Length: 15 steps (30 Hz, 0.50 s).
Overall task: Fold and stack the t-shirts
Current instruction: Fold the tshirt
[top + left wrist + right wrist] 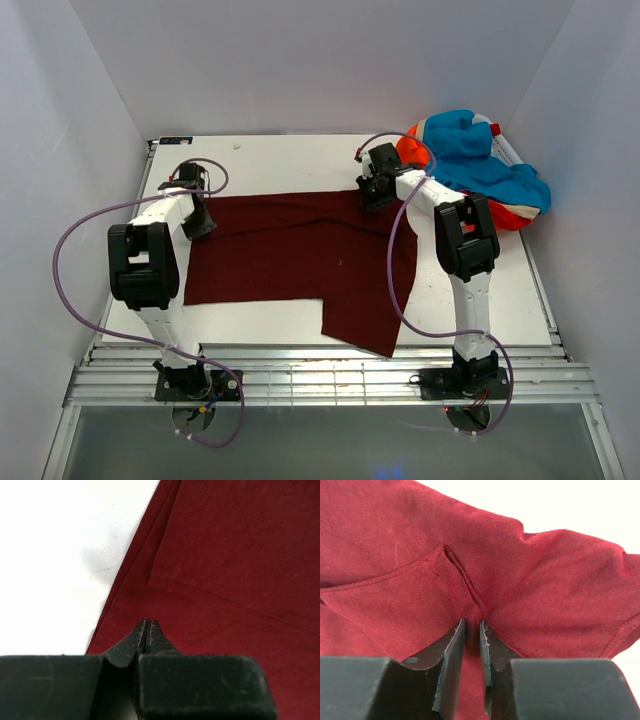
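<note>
The right hand (472, 625) stands narrow, its dark fingers straddling a raised ridge of the maroon t-shirt (290, 250) at a stitched seam, where the cloth puckers up toward it. The left hand (147, 622) is closed tip to tip at the shirt's far left corner, over a layered edge; whether any cloth sits between its tips I cannot tell. The shirt lies spread across the middle of the white table (270, 160), matte, thin and limp, a wide rectangle with one flap reaching toward the near edge. The step in hand looks like a fold of this shirt from its far edge; the next move likely calls for lifting that edge evenly and carrying it nearward without slipping. The other t-shirts (480, 165), orange-red and turquoise, sit crumpled at the far right corner.
</note>
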Each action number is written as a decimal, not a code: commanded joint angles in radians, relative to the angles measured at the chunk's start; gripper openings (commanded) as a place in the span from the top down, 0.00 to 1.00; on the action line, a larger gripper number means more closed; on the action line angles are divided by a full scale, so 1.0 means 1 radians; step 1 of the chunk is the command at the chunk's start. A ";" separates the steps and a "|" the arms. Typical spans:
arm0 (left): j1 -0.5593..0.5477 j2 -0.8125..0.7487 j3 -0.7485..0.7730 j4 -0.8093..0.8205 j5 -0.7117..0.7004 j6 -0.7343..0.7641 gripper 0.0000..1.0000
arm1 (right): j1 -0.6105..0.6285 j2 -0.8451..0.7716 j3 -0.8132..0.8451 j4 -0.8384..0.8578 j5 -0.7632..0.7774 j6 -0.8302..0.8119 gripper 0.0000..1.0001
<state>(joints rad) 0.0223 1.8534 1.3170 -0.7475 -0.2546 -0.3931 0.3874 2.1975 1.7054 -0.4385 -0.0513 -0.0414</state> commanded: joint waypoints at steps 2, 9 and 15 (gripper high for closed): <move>-0.005 -0.046 -0.009 0.017 -0.006 0.003 0.91 | 0.007 -0.058 -0.030 -0.016 0.001 -0.012 0.75; -0.005 -0.063 -0.018 0.020 -0.002 0.003 0.91 | 0.010 -0.050 -0.036 -0.022 -0.007 -0.009 0.70; -0.005 -0.074 -0.025 0.020 0.000 0.003 0.91 | 0.010 -0.067 -0.035 -0.034 0.008 -0.009 0.66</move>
<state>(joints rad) 0.0223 1.8511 1.2976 -0.7422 -0.2543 -0.3927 0.3885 2.1899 1.6855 -0.4442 -0.0517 -0.0410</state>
